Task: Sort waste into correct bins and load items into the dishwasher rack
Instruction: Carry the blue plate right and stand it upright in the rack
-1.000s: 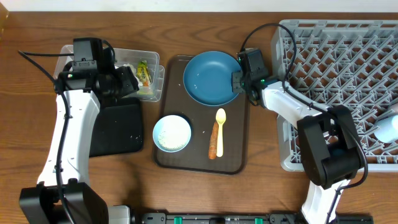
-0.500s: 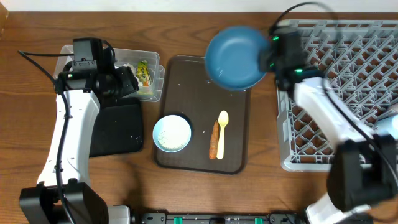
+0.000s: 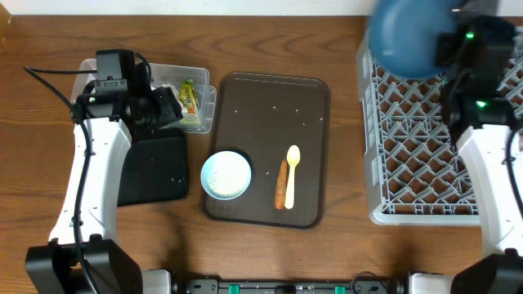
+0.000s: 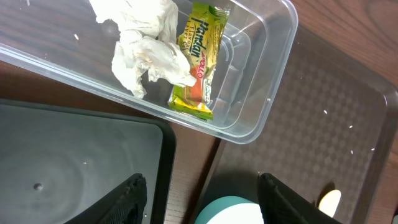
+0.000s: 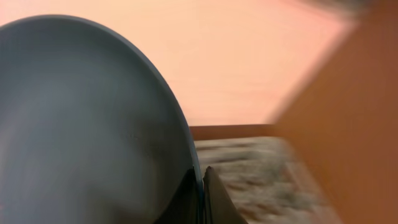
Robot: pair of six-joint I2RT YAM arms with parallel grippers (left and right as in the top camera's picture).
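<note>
Blue round plate (image 3: 404,37) is held over the far-left corner of the grey plastic lattice dishwasher rack (image 3: 425,147), rim pinched betw. the closed fingers of the right gripper (image 5: 200,190). Left gripper (image 4: 205,199) hangs w/ jaws apart, holding nothing, by the clear plastic tub (image 4: 277,81), which contains crumpled white tissues (image 4: 146,43) & a green-yellow snack wrapper (image 4: 199,59); shallow black bin (image 3: 151,171) sits just beside it. White bowl (image 3: 226,175), pale yellow spoon (image 3: 289,162) & orange carrot piece (image 3: 281,186) lie on the flat brown tray (image 3: 265,106).
</note>
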